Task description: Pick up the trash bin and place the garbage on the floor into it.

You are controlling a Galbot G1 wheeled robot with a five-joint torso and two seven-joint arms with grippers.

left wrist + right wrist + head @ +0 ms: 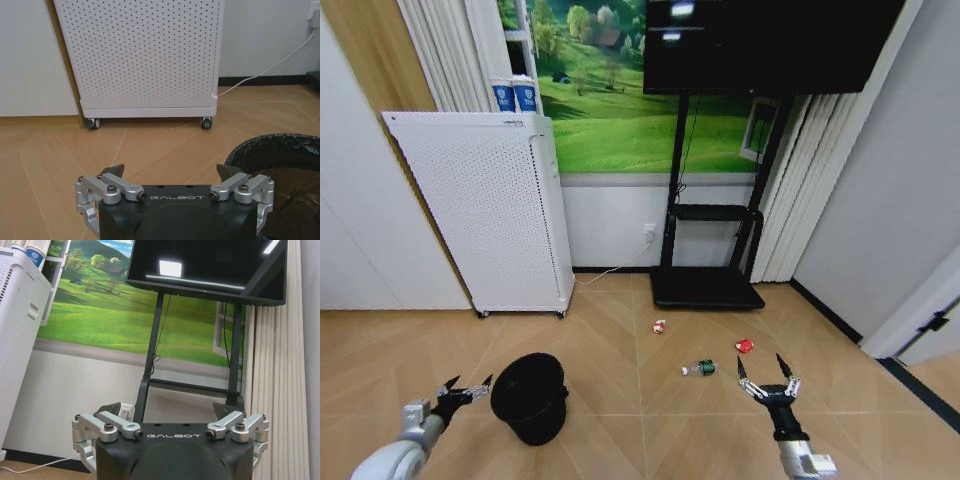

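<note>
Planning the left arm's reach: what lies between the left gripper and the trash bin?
Only bare floor in the head view, between left gripper and trash bin.

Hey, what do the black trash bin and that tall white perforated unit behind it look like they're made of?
The trash bin: crinkled glossy black liner looks like thin plastic film; the bin wall under it is too dark to tell. The white unit: matte panel with rows of small round holes, painted metal or plastic.

The trash bin (529, 396) and its liner are black, the tall appliance (485, 208) is white and dotted with perforations, and the floor (620, 340) shows tan wood herringbone.
</note>
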